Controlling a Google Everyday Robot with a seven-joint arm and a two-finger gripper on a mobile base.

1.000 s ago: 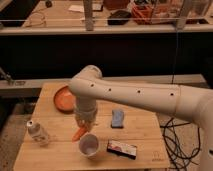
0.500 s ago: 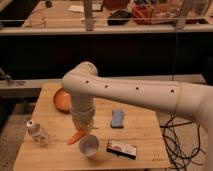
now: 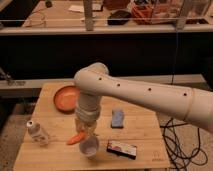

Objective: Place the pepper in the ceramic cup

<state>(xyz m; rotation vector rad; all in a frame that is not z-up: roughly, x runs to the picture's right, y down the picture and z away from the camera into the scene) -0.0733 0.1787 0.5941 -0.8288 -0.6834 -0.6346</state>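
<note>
My gripper (image 3: 84, 131) hangs from the big white arm over the front middle of the wooden table (image 3: 145, 135). It is shut on the pepper (image 3: 75, 139), a slim orange piece that sticks out low and to the left, tilted. The ceramic cup (image 3: 90, 147), small and white, stands just right of and below the pepper's held end, close under the gripper. The pepper is outside the cup, beside its left rim.
A round orange bowl (image 3: 65, 97) sits at the back left. A clear bottle with a white cap (image 3: 37, 133) stands at the left. A blue object (image 3: 118, 119) lies at mid-right, and a dark flat packet (image 3: 122, 149) lies right of the cup. Cables lie on the floor at the right.
The arm has risen a little and shifted sideways, with the pepper still close to the cup's left rim. The cup and other objects have not moved.
</note>
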